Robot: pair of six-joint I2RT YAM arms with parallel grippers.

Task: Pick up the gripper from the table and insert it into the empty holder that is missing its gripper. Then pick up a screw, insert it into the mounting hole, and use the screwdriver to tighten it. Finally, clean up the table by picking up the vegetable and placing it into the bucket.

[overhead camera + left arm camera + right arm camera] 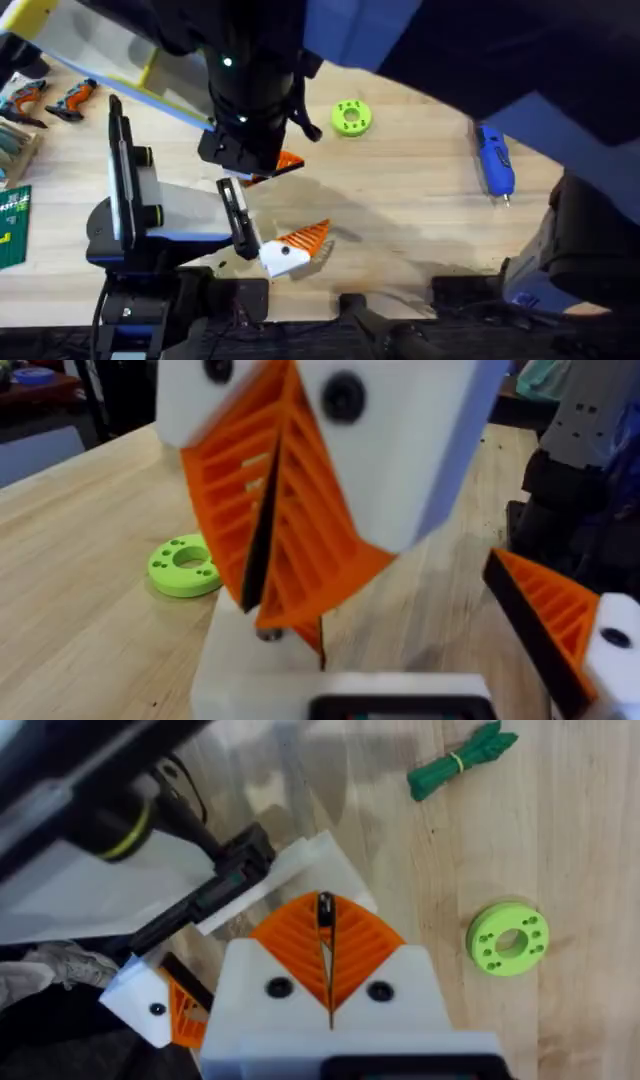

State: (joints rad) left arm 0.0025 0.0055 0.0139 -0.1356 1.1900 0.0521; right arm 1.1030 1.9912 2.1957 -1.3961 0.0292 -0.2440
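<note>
the right gripper [327, 955] is pressed fully closed, pinching a small screw [325, 907] between its orange pads [365, 945].

1. A large dark arm [245, 90] rose close under the camera, its tip over the table's [420, 220] middle.
2. An orange piece [287, 162] showed just beside that tip.
3. A white gripper finger with an orange wedge [297, 247] hung above the table near the front edge.
4. A lime-green disc [351, 117] sat farther back.
5. The screwdriver [494, 163] lay well apart at the right.
6. Orange-and-black tools [50, 98] lay at the far left.
</note>
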